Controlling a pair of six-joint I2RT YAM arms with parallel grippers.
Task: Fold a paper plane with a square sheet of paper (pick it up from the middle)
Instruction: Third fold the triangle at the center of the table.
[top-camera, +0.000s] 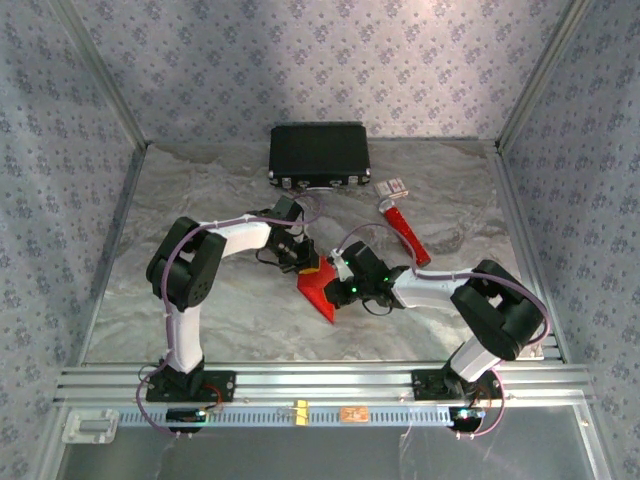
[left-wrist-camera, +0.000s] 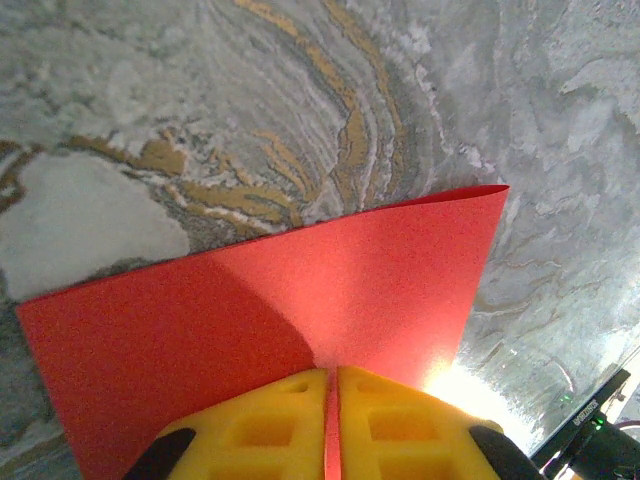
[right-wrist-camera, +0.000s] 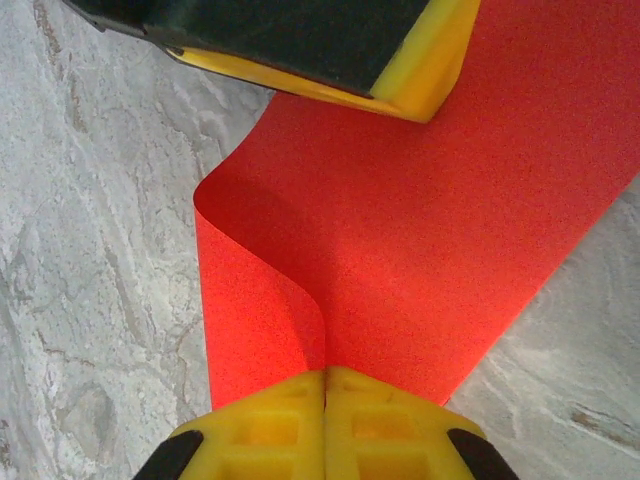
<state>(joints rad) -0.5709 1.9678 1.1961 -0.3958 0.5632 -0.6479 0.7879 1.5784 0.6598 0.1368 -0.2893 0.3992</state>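
Note:
The square sheet of paper (top-camera: 322, 296) is bright red and bent into a loose curved fold, lifted at mid-table between both arms. My left gripper (top-camera: 308, 264) is shut on its upper edge. In the left wrist view the paper (left-wrist-camera: 300, 290) spreads out ahead of my left gripper (left-wrist-camera: 331, 377), and a thin red strip is pinched between the yellow fingers (left-wrist-camera: 400, 420). My right gripper (top-camera: 337, 283) is shut on the paper's other edge. Seen from the right wrist, the sheet (right-wrist-camera: 430, 230) curls over just ahead of my right gripper (right-wrist-camera: 325, 375). The paper plane is out of view.
A black case (top-camera: 319, 153) lies at the back of the marbled table (top-camera: 200, 300). A red stick-like tube with a white end (top-camera: 405, 228) and a small box (top-camera: 393, 187) lie at the back right. Patterned walls enclose the sides.

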